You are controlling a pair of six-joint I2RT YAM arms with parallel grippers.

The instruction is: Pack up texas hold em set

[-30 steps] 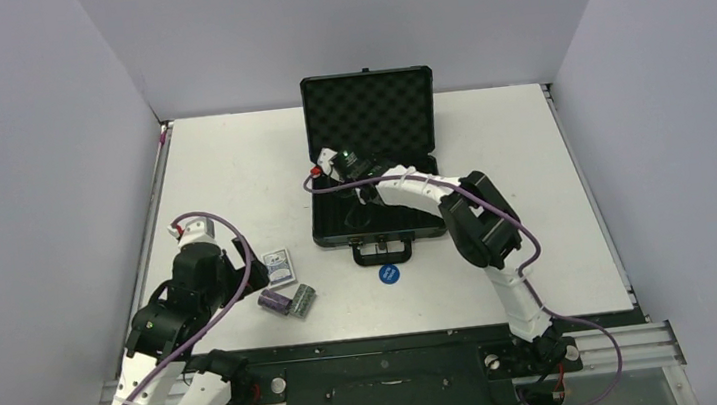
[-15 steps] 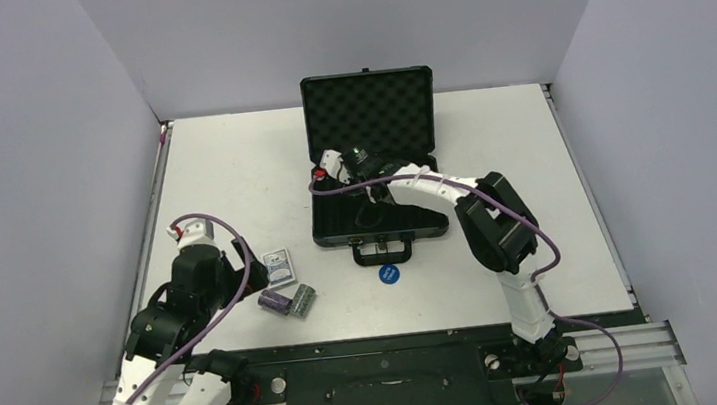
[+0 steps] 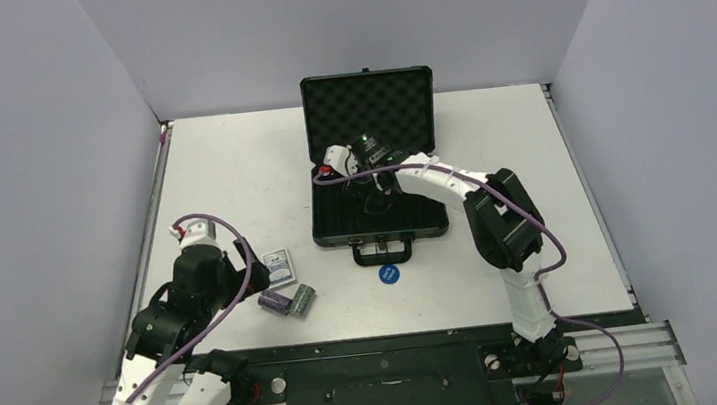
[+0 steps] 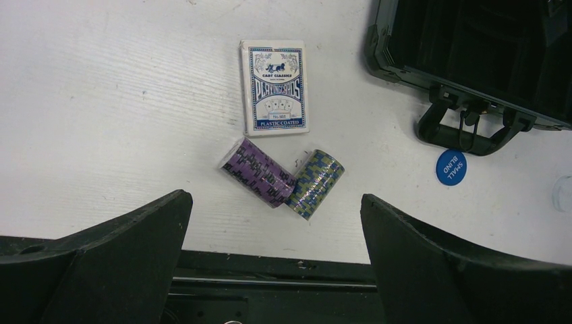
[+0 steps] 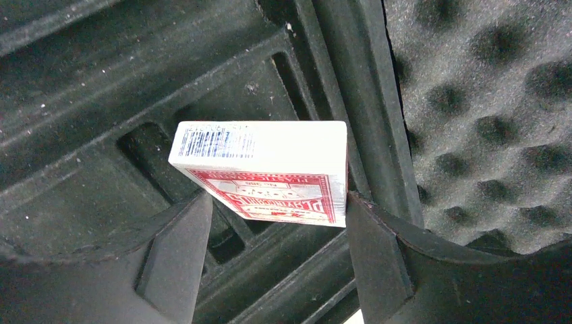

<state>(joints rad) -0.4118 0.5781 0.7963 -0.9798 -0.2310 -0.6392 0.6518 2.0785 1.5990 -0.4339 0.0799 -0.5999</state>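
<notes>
My right hand (image 5: 275,206) grips the red deck (image 5: 260,169) over the open case (image 5: 101,81); my left hand (image 4: 273,202) hangs wide open, empty.

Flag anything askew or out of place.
The purple chip stack and green chip stack lie on their sides on the table, touching in a V. The red deck is tilted in the right gripper over the case.

Card deck (image 4: 273,88) lies behind chip stacks (image 4: 270,179), left of case (image 3: 368,111).
</notes>
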